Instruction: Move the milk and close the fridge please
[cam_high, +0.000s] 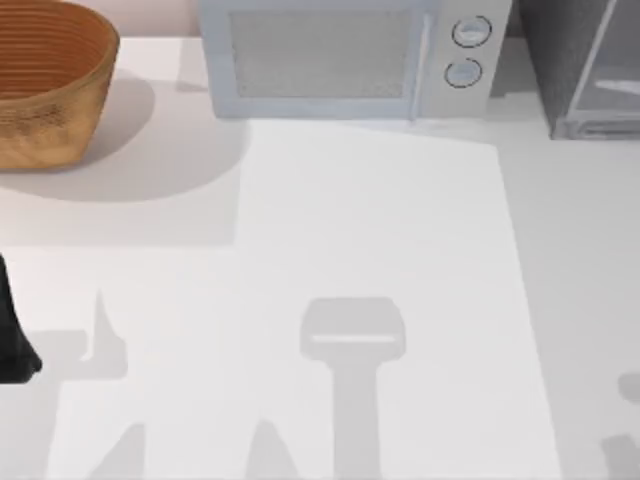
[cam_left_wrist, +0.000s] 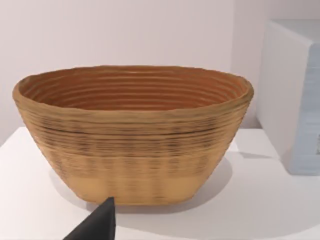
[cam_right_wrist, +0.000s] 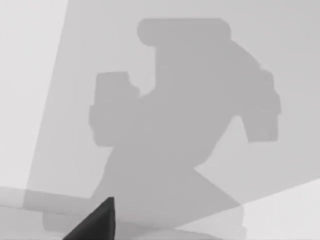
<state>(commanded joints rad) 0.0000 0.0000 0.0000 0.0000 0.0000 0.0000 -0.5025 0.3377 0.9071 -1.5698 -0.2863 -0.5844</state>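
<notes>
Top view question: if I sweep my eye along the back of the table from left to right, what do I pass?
Woven basket → pale microwave with two round dials on its right side → grey fridge at the far right edge.

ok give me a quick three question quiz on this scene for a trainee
1. In the top view, what stands between the basket and the fridge at the back of the table?
A. microwave
B. kettle
C. toaster
2. True or false: the basket lies tipped on its side.
3. Fill in: in the top view, the microwave's two round dials sit on its ___ side.

Key: 1 A; 2 false, it stands upright; 3 right.
</notes>
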